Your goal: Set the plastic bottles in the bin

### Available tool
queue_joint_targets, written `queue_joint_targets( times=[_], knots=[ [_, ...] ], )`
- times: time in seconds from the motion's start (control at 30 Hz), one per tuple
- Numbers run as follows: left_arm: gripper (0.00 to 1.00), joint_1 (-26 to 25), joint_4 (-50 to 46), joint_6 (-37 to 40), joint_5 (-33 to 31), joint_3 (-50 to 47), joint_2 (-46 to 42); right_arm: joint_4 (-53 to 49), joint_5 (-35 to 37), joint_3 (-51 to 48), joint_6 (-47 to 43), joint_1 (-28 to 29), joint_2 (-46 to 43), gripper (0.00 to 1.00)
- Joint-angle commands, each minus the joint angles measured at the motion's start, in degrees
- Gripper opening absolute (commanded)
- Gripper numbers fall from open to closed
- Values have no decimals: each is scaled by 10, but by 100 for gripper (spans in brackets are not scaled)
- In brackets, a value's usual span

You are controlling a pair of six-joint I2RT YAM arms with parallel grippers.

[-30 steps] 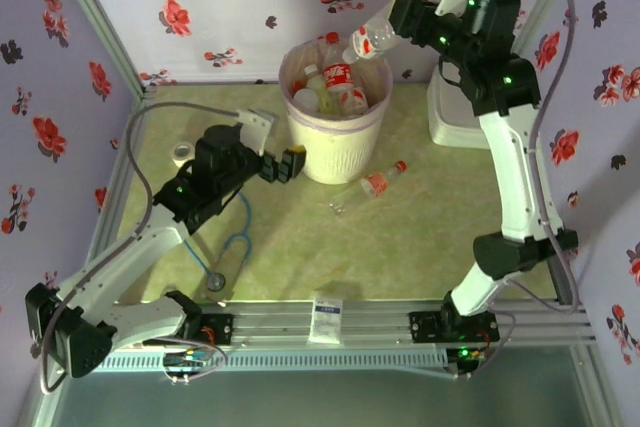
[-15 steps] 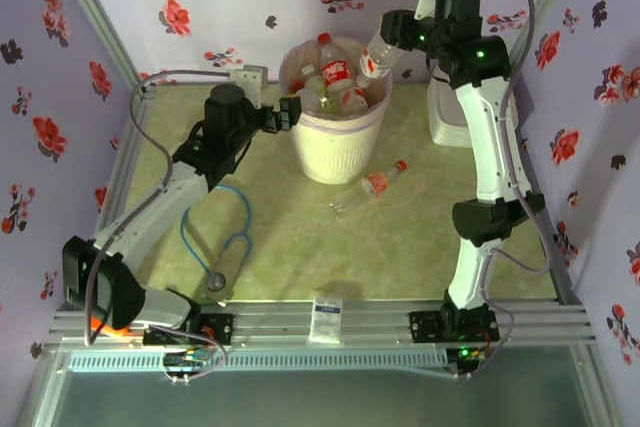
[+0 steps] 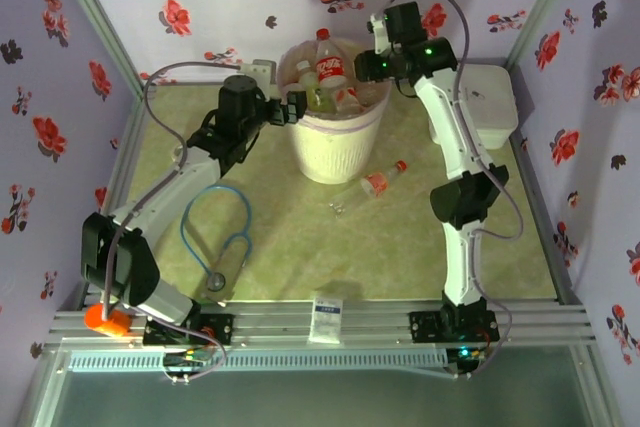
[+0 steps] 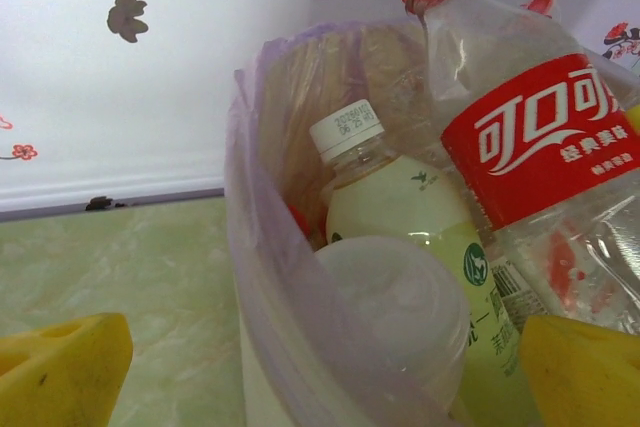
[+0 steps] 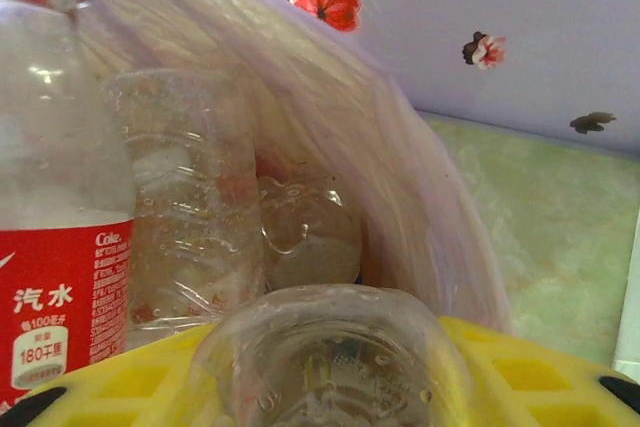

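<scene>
We log round cream-white ribbed plastic bin (image 3: 335, 147), pinkish liner (image 4: 262, 277) folded over rim, at far centre of green table (image 3: 400, 247). Small clear plastic bottles (image 3: 328, 65) piled inside, tall red-labelled one upright. Red-capped bottle (image 3: 373, 185) lies on table near bin's right side. Right gripper (image 3: 368, 65) over right rim, fingers clamped on clear bottle (image 5: 330, 352). Left gripper (image 3: 296, 107) at left rim, fingers spread wide, holding nothing.

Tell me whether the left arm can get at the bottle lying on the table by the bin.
Probably yes, with a detour. The left gripper is open at the left rim of the bin; the fallen bottle lies off its near right side, with bare table around it.
</scene>
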Motion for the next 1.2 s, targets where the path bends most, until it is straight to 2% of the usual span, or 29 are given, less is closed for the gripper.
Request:
queue_joint_targets(
  times=[0.0, 0.1, 0.17, 0.27, 0.5, 0.53, 0.67, 0.83, 1.03, 1.17],
  knots=[
    [100, 5, 1, -4, -2, 22, 10, -76, -9, -3, -12, 32, 46, 36],
    [100, 5, 1, -5, 0, 23, 12, -85, 11, -6, -18, 51, 65, 38],
    [100, 5, -1, -4, 1, 22, 12, -88, 18, -12, -18, 60, 71, 43],
    [100, 5, -5, 0, 1, 22, 12, -86, 13, -11, -11, 61, 57, 57],
    [100, 8, -10, 5, 1, 18, 6, -70, 45, -10, 2, 61, -51, 90],
    [100, 9, -10, 5, 3, 18, 6, -69, 55, -9, 2, 61, -66, 92],
    [100, 10, -12, 6, 4, 15, 2, -58, 67, -16, 3, 61, -112, 92],
    [100, 12, -14, 5, 7, 13, -2, -13, 67, -41, 6, 60, -131, 86],
    [100, 15, -16, 2, 7, -2, -19, -11, 55, -33, 17, 46, -102, 67],
    [100, 17, -16, 0, 7, -9, -27, -12, 29, -33, 26, 26, -72, 58]
  ],
)
